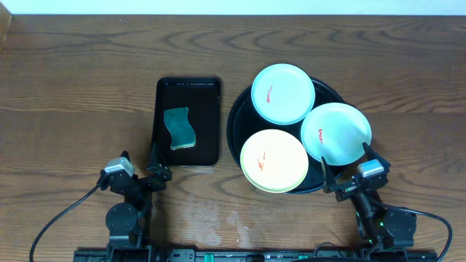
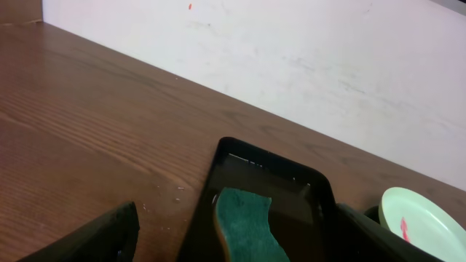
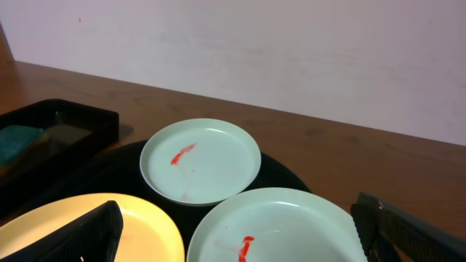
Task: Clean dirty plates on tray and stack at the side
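The plates, three of them, lie flat and face up on the round black tray (image 1: 234, 127), crowded together with the two mint ones overhanging its rim. They are round; only their red smears give a direction, each running roughly straight away from the right gripper.

The left gripper (image 1: 138, 151) is spread wide and holds nothing. Just ahead of it sits a small rectangular tray (image 1: 207, 94), its long side running away from the fingers, with a green sponge (image 1: 179, 129) lying lengthwise inside, nearer the gripper's end.

The yellow plate (image 1: 274, 161) is ahead and to the left of the right gripper (image 1: 344, 156), near its left finger. One mint plate (image 1: 282, 93) lies farthest ahead; the other mint plate (image 1: 336, 133) is just in front of the fingers. The right gripper is also wide open and holds nothing.
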`<state>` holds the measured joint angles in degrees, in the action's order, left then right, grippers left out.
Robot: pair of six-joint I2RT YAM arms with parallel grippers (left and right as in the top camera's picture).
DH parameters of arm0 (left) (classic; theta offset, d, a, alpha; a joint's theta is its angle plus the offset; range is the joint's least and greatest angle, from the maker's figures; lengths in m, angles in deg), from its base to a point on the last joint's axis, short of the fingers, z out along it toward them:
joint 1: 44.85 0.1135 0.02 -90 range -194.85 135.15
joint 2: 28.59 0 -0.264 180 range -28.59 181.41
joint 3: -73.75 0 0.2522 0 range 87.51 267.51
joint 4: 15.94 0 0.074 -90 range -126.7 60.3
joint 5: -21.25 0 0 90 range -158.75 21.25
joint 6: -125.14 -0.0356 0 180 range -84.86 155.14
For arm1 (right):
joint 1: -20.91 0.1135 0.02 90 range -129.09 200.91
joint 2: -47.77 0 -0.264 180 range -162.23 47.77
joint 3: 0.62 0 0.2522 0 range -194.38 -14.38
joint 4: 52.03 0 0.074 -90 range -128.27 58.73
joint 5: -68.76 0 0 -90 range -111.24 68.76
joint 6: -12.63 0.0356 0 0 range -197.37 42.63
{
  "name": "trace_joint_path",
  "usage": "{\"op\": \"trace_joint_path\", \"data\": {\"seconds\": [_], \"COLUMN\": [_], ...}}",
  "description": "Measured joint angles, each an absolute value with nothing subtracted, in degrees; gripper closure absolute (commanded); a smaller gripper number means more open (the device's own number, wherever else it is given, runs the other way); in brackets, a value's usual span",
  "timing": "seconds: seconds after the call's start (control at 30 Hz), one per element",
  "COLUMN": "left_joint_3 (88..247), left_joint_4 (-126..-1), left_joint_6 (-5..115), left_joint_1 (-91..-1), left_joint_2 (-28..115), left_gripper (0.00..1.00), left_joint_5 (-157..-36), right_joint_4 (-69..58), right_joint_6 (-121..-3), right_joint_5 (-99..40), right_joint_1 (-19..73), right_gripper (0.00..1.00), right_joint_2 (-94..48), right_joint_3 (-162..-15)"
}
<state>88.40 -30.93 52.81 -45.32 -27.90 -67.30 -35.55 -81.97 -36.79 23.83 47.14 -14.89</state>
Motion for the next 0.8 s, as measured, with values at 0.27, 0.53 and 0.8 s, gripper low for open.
{"op": "trace_joint_path", "data": {"seconds": [0.27, 0.53, 0.8], "left_joint_3": [88.44, 88.57, 91.0], "left_joint_4": [-30.98, -30.56, -31.92], "left_joint_6": [53.09, 56.48, 57.35], "left_joint_1": [-45.32, -45.32, -45.32], "left_joint_2": [-27.9, -27.9, -27.0], "left_gripper": [0.16, 0.16, 0.16], "left_joint_5": [-68.24, -74.9, -80.7], "right_joint_4": [-35.55, -37.82, -35.35], "right_joint_6": [-81.97, -81.71, -76.73], "right_joint_5": [-36.77, -38.24, -42.98], "right_joint_1": [23.83, 23.83, 23.83], "right_gripper": [0.01, 0.01, 0.01], "right_joint_2": [47.14, 47.14, 46.79], "right_joint_3": [-14.89, -14.87, -15.66]}}
